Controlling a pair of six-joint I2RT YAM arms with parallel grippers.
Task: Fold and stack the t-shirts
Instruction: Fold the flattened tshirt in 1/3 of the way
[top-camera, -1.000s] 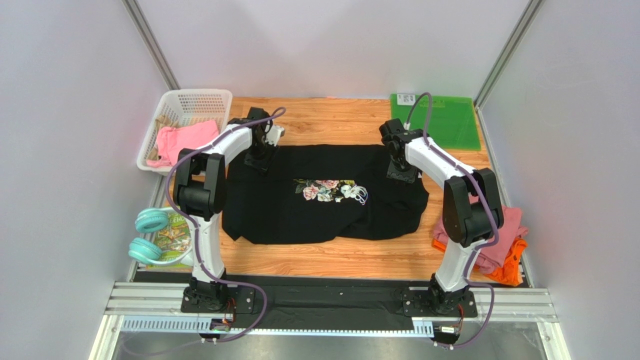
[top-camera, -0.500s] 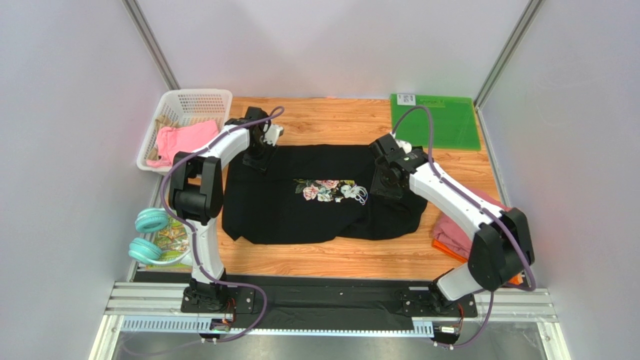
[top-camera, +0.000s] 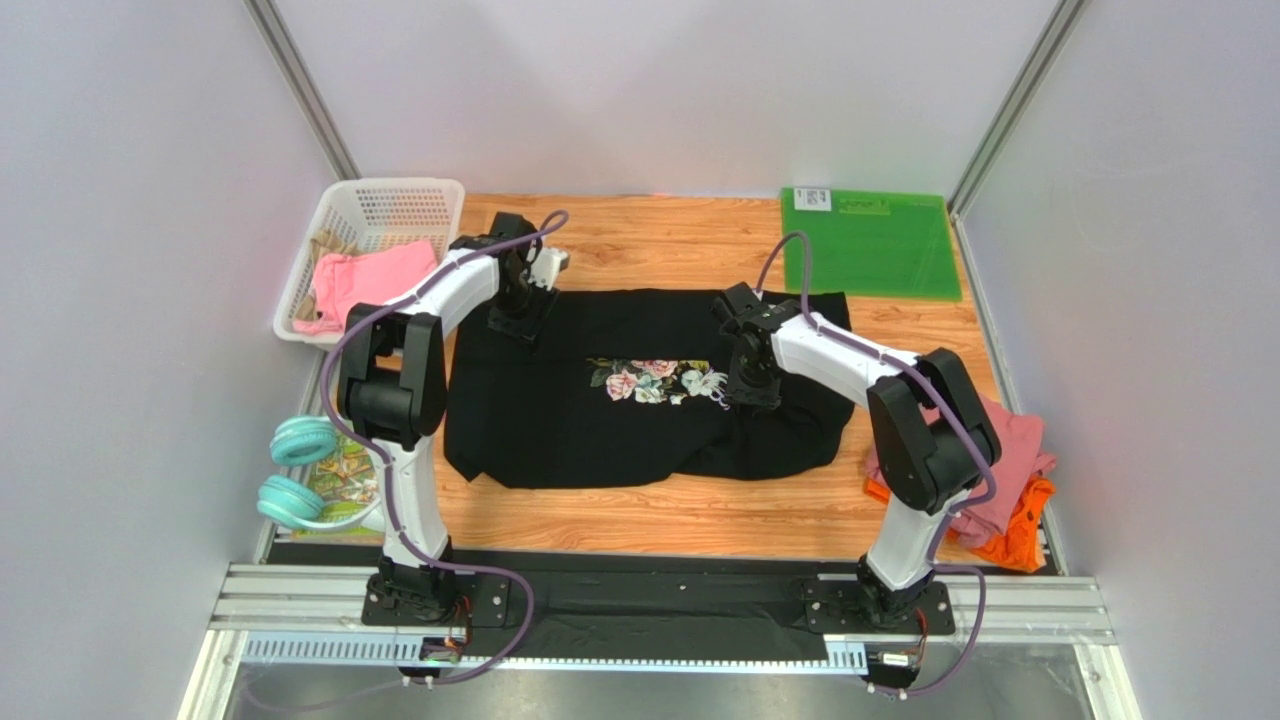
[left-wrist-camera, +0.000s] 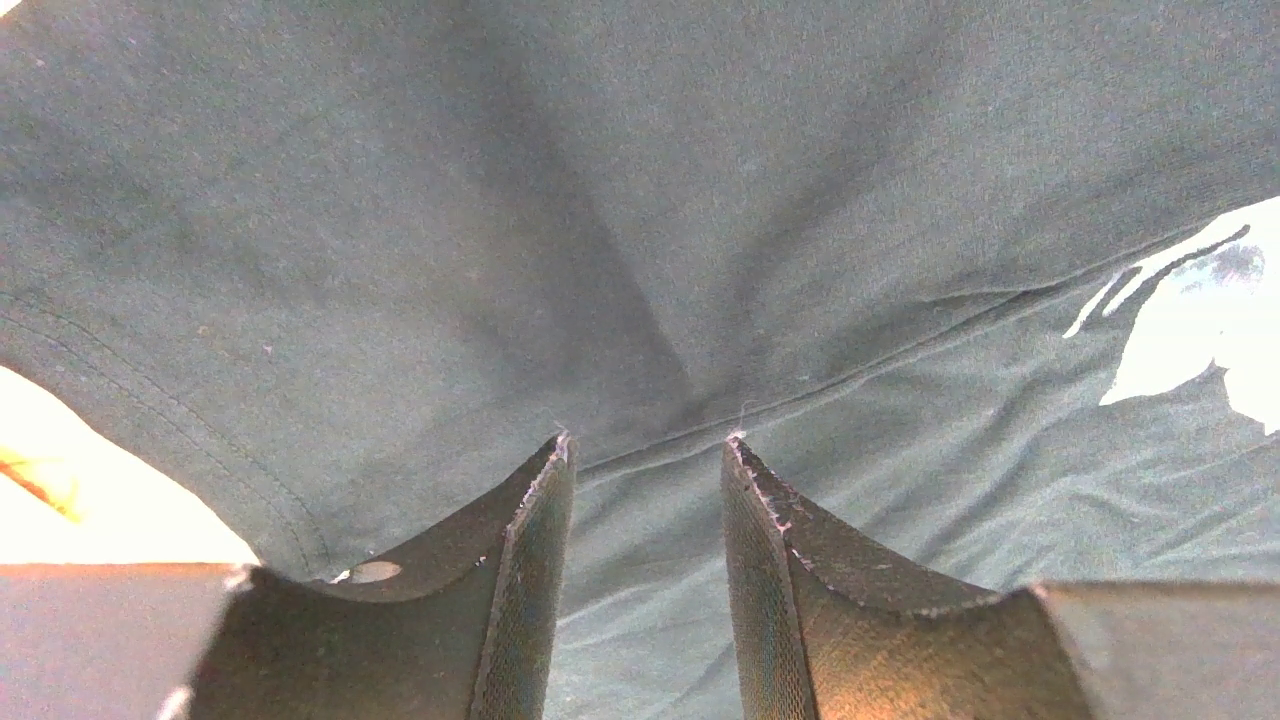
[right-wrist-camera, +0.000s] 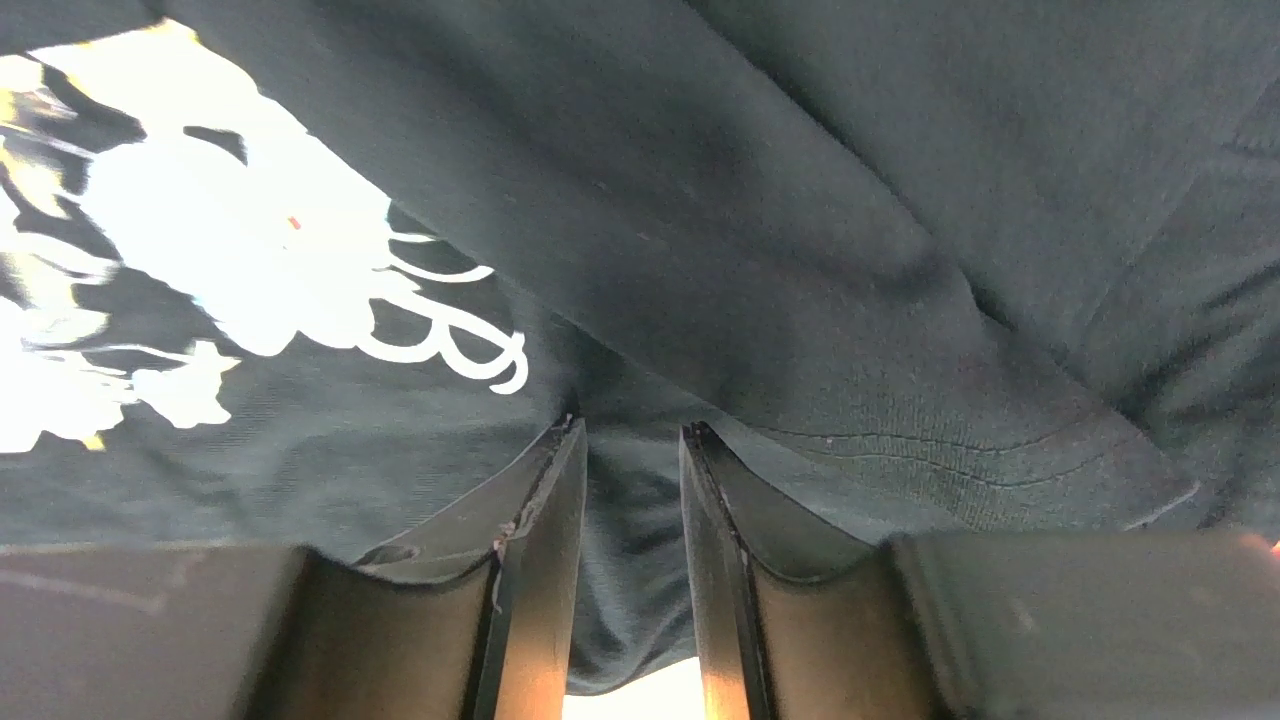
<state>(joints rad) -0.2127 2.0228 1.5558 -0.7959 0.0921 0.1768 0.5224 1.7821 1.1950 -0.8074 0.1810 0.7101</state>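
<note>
**Item: black t-shirt (top-camera: 601, 428).** Large and soft, with a floral print (top-camera: 657, 380) on the chest. It lies spread across the middle of the bench (top-camera: 661, 518). The left part is fairly flat. The right part is doubled over and rumpled towards the near right.

**Left gripper (left-wrist-camera: 643, 447).** At the far left corner of the shirt. Its jaws are partway closed and stand over the black cloth, with nothing pinched between the tips.

**Right gripper (right-wrist-camera: 631, 432).** Over the shirt, just right of the print. Its jaws stand narrowly apart and hold nothing yet, and a stitched hem lies to the right of them.

**Other stock.** One pink t-shirt (top-camera: 373, 276) sits in the white basket (top-camera: 388, 186) at far left. A dusty-pink t-shirt (top-camera: 1022, 443) and an orange t-shirt (top-camera: 1026, 540) are heaped at the near right edge. None of these looks folded.

**Not for folding.** The green mat (top-camera: 879, 248) lies at far right and the teal headphones (top-camera: 296, 468) at near left.

**Step in hand (judged).** The right side of the black shirt is being folded in towards the centre. This is an early stage, with no stack begun.

**Handling notes.**
- Use the left corner as the anchor so the body does not slide.
- Carry the right hem low and level.
- Set the hem down straight, in line with the shirt's side.
- Draw the slack taut before letting go, as the rumpled near-right cloth may get trapped under the fold.
- Avoid dragging the print side into wrinkles.
</note>
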